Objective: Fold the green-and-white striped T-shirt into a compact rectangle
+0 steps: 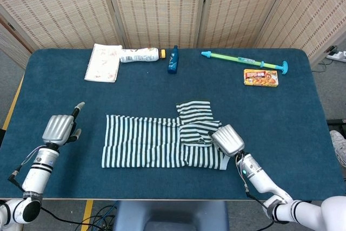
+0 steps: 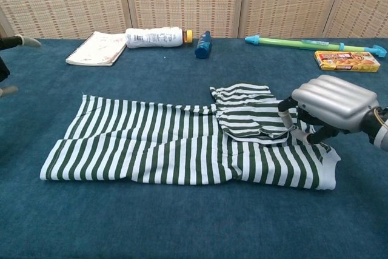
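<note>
The green-and-white striped T-shirt (image 1: 157,143) (image 2: 170,147) lies flat on the blue table as a long band, with one sleeve (image 1: 195,123) (image 2: 248,116) folded over its right part. My right hand (image 1: 227,140) (image 2: 332,108) hovers low over the shirt's right end, palm down. Its fingers (image 2: 300,130) curl onto the sleeve's right edge; whether cloth is pinched is hidden under the palm. My left hand (image 1: 58,128) (image 2: 7,59) hovers to the left of the shirt, apart from it, with fingers spread and nothing in it.
Along the far edge lie a notebook (image 1: 102,62), a white bottle (image 1: 139,54), a blue bottle (image 1: 173,60), a green water gun (image 1: 243,60) and a yellow box (image 1: 261,77). The table's front edge (image 1: 162,198) runs close below the shirt.
</note>
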Robot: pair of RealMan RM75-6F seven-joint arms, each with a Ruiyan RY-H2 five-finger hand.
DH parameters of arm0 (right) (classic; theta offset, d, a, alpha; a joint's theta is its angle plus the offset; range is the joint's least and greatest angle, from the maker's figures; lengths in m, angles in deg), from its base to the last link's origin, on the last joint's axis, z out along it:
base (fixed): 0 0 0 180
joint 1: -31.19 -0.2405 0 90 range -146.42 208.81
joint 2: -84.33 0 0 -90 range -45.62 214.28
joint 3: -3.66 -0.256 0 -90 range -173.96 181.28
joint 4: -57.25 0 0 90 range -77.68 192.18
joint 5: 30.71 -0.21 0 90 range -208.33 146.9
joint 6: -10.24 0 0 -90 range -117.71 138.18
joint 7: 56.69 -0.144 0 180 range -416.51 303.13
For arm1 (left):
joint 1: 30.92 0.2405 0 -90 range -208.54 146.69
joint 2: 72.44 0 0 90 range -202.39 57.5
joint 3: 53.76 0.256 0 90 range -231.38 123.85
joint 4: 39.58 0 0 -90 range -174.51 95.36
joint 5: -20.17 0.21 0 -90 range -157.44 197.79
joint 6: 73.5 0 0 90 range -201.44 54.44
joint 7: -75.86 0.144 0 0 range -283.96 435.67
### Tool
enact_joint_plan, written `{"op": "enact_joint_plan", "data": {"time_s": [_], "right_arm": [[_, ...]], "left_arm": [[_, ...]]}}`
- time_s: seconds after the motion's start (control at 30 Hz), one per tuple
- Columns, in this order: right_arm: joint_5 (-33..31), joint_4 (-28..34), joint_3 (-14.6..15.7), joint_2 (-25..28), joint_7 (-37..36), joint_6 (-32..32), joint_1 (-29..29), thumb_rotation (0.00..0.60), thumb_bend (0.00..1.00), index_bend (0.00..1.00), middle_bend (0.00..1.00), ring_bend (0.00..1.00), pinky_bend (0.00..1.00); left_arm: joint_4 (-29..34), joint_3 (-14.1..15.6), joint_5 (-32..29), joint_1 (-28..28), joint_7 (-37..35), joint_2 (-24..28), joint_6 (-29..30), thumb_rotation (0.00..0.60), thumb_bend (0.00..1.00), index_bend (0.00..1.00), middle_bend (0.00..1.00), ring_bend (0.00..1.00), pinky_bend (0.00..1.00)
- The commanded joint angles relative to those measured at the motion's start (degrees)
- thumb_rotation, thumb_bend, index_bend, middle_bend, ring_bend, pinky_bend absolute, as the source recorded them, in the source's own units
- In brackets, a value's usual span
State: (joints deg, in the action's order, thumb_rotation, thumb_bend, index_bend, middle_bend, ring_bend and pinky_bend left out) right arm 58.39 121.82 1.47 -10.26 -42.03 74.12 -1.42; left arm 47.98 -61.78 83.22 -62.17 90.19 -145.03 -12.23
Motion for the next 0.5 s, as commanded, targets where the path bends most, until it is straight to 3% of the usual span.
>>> {"op": "enact_joint_plan", "data": {"time_s": [0.03, 0.27, 0.5], "right_arm": [[-0.96, 1.23, -1.58, 0.45, -0.77, 0.91, -0.14, 0.6, 0.44, 0.57, 0.99, 1.0, 1.0], [-5.97, 2.5, -8.52, 0.35, -1.06, 1.52, -2.29, 0.6, 0.44, 0.57, 0.99, 1.0, 1.0], [-10.97, -0.53, -12.83, -2.19, 1.33, -1.5, -5.82, 0.6, 0.44, 0.57, 0.99, 1.0, 1.0]], "left_arm": [[0.18, -0.11, 0.21, 0.3, -0.42, 0.26, 0.35, 0.6, 0.42, 0.0, 0.9, 0.84, 1.0], [1.05, 0.3, 1.45, 1.47, -1.27, 1.31, 1.52, 0.6, 0.42, 0.0, 0.9, 0.84, 1.0], [1.54, 0.98, 2.24, 2.65, -2.04, 1.79, 2.14, 0.6, 0.42, 0.0, 0.9, 0.84, 1.0]]}}
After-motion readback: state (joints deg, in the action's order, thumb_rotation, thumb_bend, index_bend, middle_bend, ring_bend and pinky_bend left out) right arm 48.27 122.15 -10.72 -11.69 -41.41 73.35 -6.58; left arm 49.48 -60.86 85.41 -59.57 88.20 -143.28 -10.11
